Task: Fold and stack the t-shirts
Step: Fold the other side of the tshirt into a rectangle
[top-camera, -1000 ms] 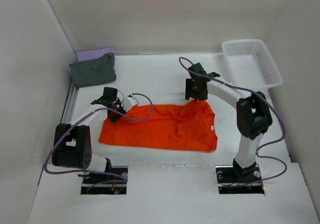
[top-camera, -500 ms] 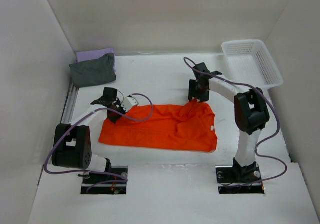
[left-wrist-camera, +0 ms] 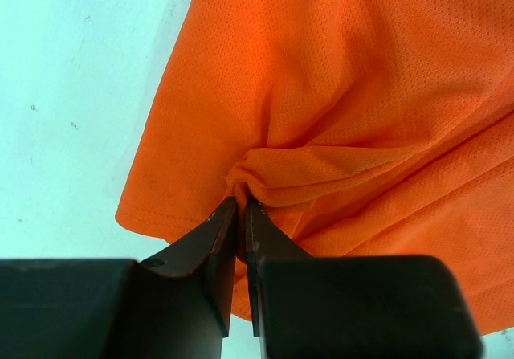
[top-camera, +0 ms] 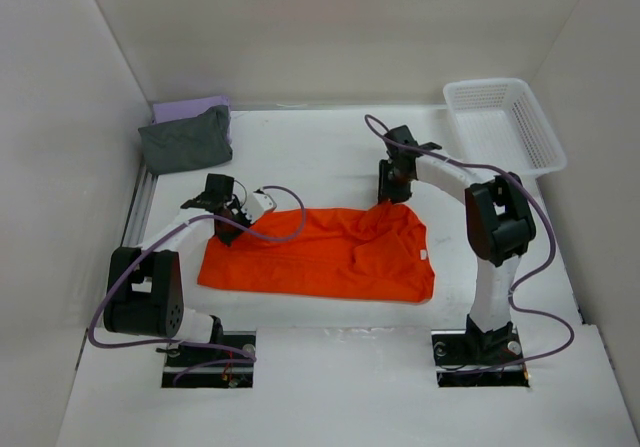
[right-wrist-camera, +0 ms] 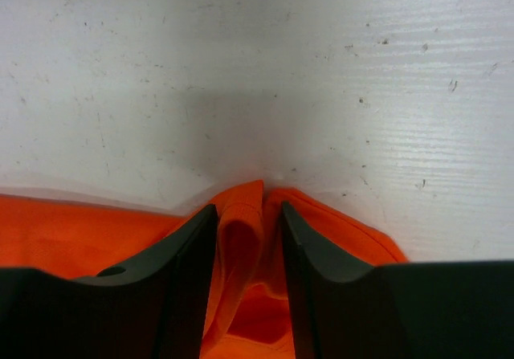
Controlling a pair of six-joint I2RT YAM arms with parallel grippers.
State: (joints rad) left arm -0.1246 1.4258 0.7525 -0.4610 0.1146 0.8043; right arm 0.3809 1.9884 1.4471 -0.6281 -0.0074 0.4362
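The orange t-shirt (top-camera: 320,252) lies spread on the white table between the two arms. My left gripper (top-camera: 228,227) is at its far left corner, shut on a pinched fold of the orange fabric (left-wrist-camera: 321,166), which bunches at the fingertips (left-wrist-camera: 242,202). At the shirt's far right corner, my right gripper (top-camera: 389,199) points down with its jaws a finger's width apart. A raised fold of orange cloth (right-wrist-camera: 241,222) stands between them. The dark grey t-shirt (top-camera: 185,139) lies folded on the lavender t-shirt (top-camera: 195,105) at the back left.
A white mesh basket (top-camera: 505,122) stands at the back right corner. White walls close in the table on the left, back and right. A metal rail (top-camera: 140,202) runs along the left edge.
My right gripper has come down onto the shirt's far right corner and its jaws have narrowed around a fold. The left arm and its grip have not moved.
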